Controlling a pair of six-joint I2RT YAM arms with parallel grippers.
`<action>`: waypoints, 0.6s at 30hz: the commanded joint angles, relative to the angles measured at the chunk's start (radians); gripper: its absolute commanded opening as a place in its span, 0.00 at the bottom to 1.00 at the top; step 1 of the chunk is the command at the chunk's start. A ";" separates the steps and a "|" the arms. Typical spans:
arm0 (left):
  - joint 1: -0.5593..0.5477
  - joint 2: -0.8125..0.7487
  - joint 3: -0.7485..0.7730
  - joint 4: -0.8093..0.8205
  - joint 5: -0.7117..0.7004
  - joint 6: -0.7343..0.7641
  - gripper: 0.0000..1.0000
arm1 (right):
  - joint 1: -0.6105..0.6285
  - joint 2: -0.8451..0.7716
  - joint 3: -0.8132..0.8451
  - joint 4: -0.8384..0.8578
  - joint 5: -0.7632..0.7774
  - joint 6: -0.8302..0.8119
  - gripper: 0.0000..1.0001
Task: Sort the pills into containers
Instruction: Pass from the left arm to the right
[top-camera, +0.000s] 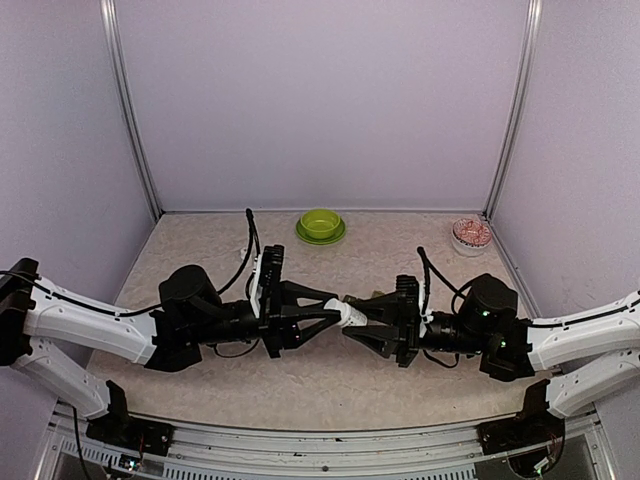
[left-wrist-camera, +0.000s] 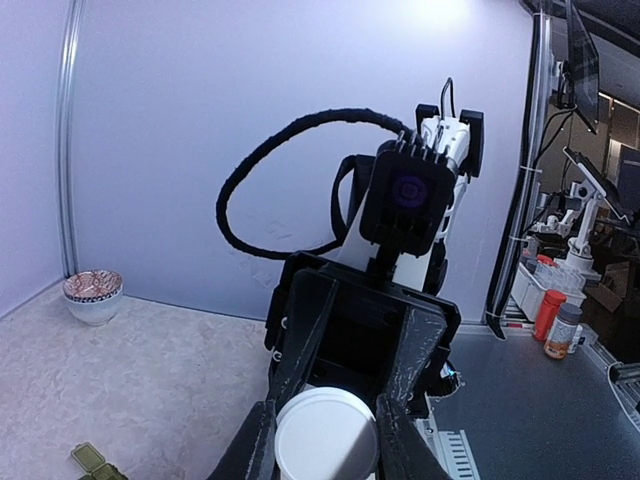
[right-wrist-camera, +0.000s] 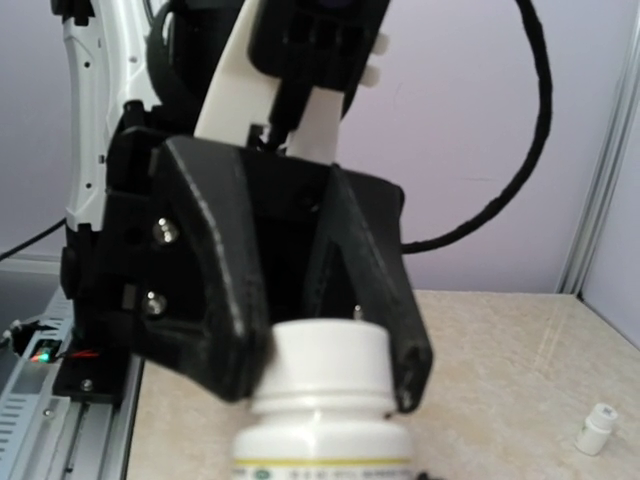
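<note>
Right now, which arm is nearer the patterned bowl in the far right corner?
Right. The right arm lies just in front of the patterned bowl; the left arm lies on the opposite side, well away from it.

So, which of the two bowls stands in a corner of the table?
The white bowl with the reddish inside: it stands in the far right corner. The green bowl stands near the middle of the back wall instead, away from both corners.
</note>
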 joint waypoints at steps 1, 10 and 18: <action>-0.007 0.015 0.011 0.029 -0.005 -0.007 0.12 | 0.009 -0.001 0.037 0.008 0.035 -0.002 0.27; -0.023 0.047 0.071 -0.042 -0.194 -0.257 0.13 | 0.011 -0.020 0.041 -0.037 0.277 -0.063 0.24; -0.043 0.028 0.085 -0.075 -0.256 -0.383 0.26 | 0.017 -0.034 0.049 -0.062 0.413 -0.100 0.23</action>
